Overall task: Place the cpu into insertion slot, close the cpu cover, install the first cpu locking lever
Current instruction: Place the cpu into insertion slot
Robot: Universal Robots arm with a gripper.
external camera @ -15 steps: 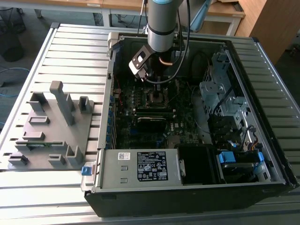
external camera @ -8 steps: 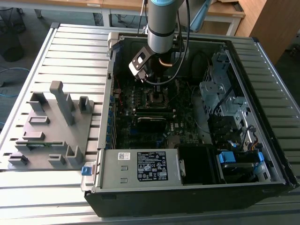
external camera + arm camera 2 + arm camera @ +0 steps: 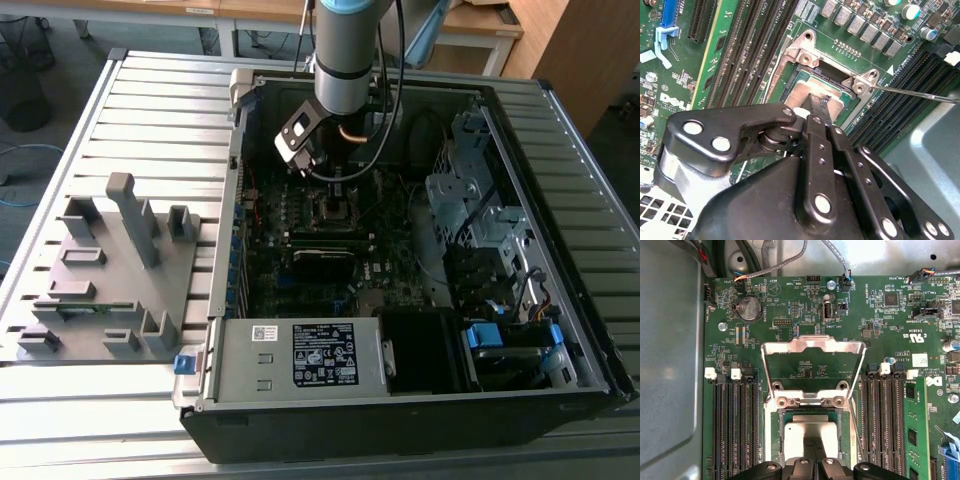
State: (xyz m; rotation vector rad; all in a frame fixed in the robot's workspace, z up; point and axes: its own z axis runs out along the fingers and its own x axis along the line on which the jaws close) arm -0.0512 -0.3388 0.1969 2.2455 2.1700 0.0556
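Presently, end effector [image 3: 815, 104] sitting pinched shut atop cpu [image 3: 800, 92] lying in insertion slot [image 3: 781, 434], first wrist view showing cpu cover [image 3: 812, 344] standing open

A black label [image 3: 323, 353] with white print sits on the grey power supply box [image 3: 245, 378], a white sticker [image 3: 264, 334] beside it; their lines seem too small to read. White lettering covers the motherboard [image 3: 880, 330]; a white triangle [image 3: 891, 70] stands near the insertion slot [image 3: 815, 75].
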